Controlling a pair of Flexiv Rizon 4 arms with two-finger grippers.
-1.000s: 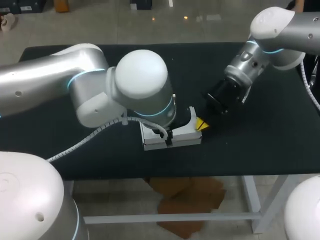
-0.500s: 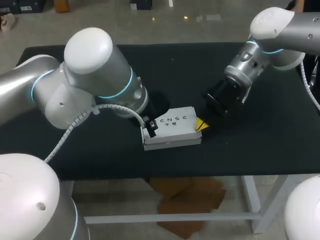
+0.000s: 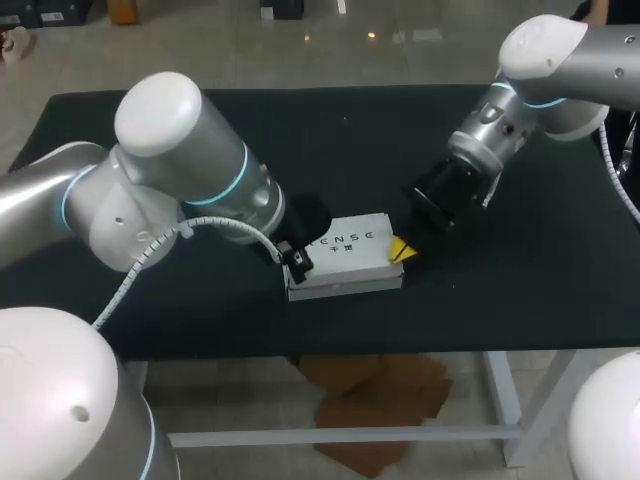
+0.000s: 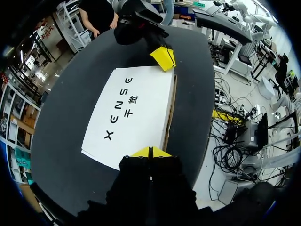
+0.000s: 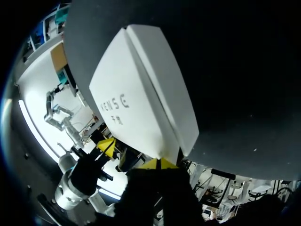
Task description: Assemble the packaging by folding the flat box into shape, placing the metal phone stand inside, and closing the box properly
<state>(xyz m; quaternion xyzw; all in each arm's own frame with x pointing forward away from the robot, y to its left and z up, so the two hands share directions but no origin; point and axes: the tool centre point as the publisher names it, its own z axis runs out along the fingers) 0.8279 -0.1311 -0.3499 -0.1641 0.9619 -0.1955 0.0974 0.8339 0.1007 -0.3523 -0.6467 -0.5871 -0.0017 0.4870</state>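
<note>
The white box (image 3: 345,255) lies on the black table (image 3: 520,270) with its lid down flat, printed side up. My left gripper (image 3: 297,262) is shut, its yellow tips together at the box's left end. In the left wrist view the box (image 4: 129,113) stretches ahead of my left gripper (image 4: 149,151). My right gripper (image 3: 403,250) is shut too, tips against the box's right end, and it shows beyond the box as my right gripper (image 4: 163,57). From the right wrist the box (image 5: 141,94) lies ahead of my right gripper (image 5: 159,164). The phone stand is not visible.
The box sits close to the table's front edge (image 3: 330,352). My left arm's bulky elbow (image 3: 170,170) hangs over the table's left half, and my right arm's wrist (image 3: 480,140) slants down from the back right.
My left arm has swung back to the left off the top of the box, its gripper has shut, and the lid now lies flat. The right arm has held still.
</note>
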